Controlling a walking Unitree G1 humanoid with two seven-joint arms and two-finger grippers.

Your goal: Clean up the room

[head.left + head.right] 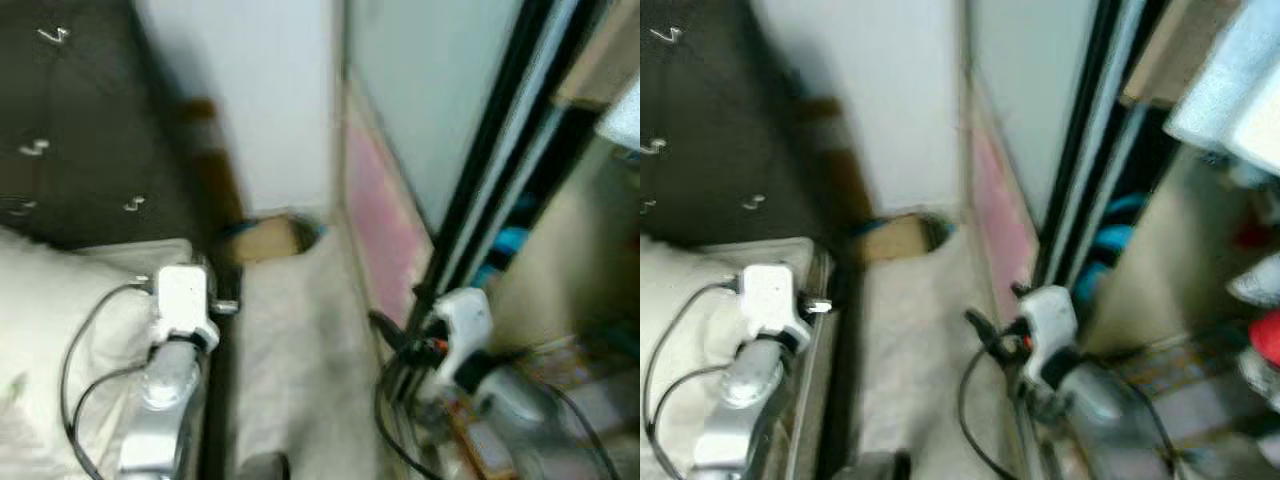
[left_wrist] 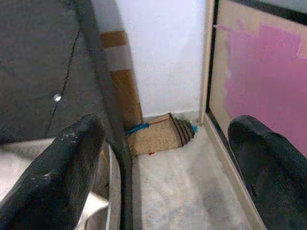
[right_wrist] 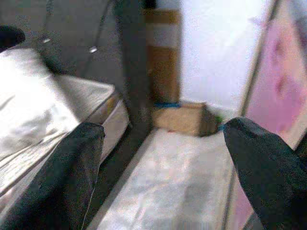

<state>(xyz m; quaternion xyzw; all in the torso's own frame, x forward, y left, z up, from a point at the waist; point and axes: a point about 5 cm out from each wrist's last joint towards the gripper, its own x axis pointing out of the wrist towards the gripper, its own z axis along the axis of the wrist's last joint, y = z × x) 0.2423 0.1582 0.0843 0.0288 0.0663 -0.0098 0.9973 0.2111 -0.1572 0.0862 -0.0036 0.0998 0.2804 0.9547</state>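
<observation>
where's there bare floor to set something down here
The pale floor strip between the bed and the pink panel is bare up to the brown folded item at the wall. The shelving on the right looks crowded.

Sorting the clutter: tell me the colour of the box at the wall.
Brown box with a blue strip; the left wrist view shows it best.

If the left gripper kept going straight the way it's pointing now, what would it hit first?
Probably the brown cardboard piece with the blue strap lying on the pale floor against the white wall. The open left gripper points down the gap beside the bed; depth is uncertain.
</observation>
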